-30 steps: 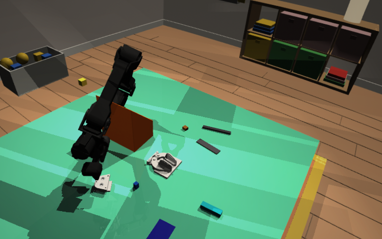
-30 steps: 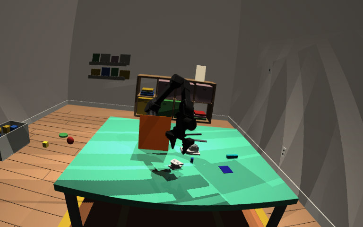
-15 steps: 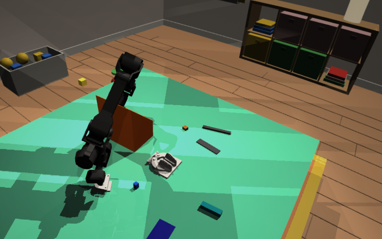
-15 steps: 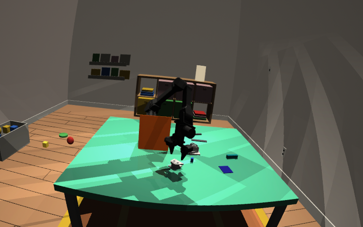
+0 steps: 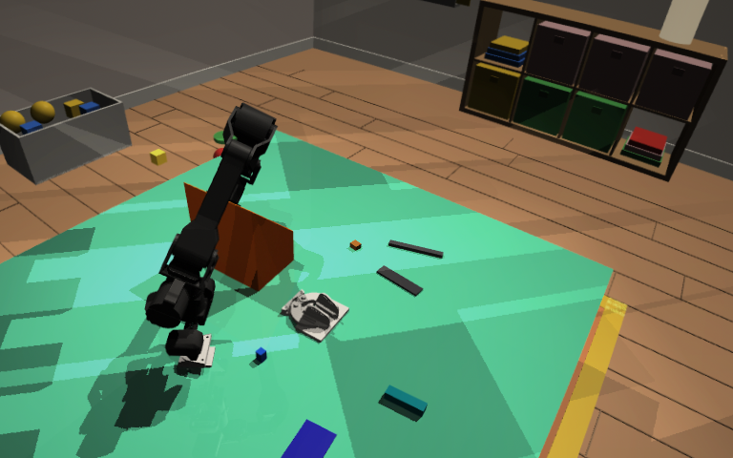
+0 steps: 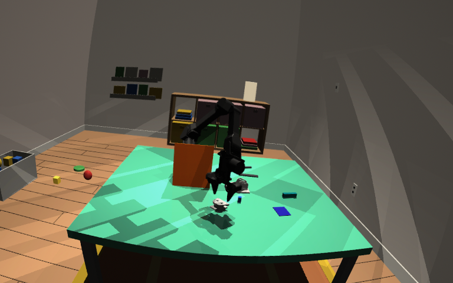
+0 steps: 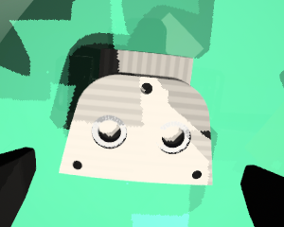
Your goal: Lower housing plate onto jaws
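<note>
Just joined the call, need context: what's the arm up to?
The black arm has its tool open above the white housing plate, with nothing gripped. The plate is on the green table, apart from the base with the two dark jaws, so it isn't fitted yet. Probably it's lining up to pick up the plate.

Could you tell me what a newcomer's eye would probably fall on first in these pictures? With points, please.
Probably the black robot arm (image 5: 202, 226) (image 6: 234, 140), standing over the bright green table (image 5: 501, 272) (image 6: 144, 242). Next might come the upright orange panel (image 5: 257, 243) (image 6: 193, 164) beside the arm. In the wrist view, the pale housing plate (image 5: 202, 352) (image 6: 219, 203) (image 7: 137, 156) stands out, below the open gripper (image 6: 222, 197) (image 7: 141, 170).
</note>
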Robot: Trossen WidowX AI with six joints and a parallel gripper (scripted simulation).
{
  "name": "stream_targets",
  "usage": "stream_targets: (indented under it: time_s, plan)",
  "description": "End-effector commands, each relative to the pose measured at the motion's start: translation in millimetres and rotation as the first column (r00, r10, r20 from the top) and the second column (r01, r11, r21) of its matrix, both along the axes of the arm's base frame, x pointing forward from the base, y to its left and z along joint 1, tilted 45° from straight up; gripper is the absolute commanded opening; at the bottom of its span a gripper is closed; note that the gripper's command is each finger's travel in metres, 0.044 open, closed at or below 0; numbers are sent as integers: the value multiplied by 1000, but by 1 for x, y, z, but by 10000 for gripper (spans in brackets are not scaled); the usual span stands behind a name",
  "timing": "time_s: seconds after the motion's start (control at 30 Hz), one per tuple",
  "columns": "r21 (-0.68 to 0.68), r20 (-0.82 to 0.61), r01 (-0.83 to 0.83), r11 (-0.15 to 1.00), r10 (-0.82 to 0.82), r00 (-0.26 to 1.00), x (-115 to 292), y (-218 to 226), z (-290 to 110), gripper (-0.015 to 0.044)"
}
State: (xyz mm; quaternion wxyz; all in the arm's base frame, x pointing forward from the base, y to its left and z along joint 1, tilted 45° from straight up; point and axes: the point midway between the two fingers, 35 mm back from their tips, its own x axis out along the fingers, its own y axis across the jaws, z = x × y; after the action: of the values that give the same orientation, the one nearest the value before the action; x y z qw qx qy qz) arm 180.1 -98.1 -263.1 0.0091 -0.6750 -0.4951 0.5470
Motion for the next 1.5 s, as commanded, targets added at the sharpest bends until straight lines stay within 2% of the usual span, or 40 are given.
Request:
stream_targets:
  time_s: [0.0, 0.8, 1.47]
  plan:
    - [3, -2, 3, 1000, -2, 1000, 0, 5, -5, 440]
    - [4, -2, 3, 1000, -3, 1000, -3, 28, -29, 440]
    - [5, -2, 3, 1000, -2, 1000, -3, 29, -30, 440]
